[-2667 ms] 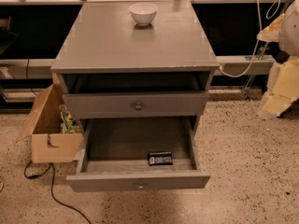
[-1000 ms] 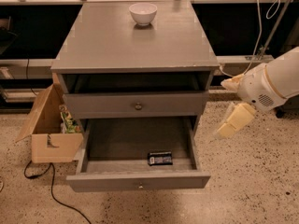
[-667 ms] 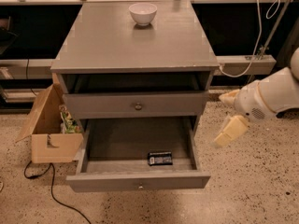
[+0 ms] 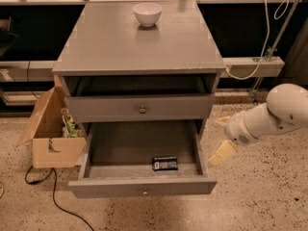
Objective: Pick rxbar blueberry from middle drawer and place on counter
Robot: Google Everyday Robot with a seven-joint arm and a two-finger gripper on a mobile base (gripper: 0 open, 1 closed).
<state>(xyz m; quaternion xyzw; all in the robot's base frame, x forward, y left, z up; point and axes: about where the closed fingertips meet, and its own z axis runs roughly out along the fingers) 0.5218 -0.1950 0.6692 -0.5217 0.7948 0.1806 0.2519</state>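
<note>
The rxbar blueberry (image 4: 165,163), a small dark bar, lies flat at the front of the middle drawer (image 4: 120,146), right of centre. The drawer is pulled fully out and its grey front (image 4: 106,187) has a small pale knob. The counter (image 4: 139,40) is the grey cabinet top above. My gripper (image 4: 220,138) hangs to the right of the open drawer, outside its right wall and above floor level. Its two pale fingers (image 4: 221,153) are spread apart and hold nothing. The bar is to the gripper's left and a little lower.
A white bowl (image 4: 147,13) stands at the back of the counter. The drawer front with a bronze knob (image 4: 142,109) is shut above the open drawer. An open cardboard box (image 4: 50,131) stands on the floor to the left, with a black cable (image 4: 57,203) by it.
My arm has come in from the right edge and swung left and down, bringing the gripper close to the right side of the open drawer. The bar has not moved.
</note>
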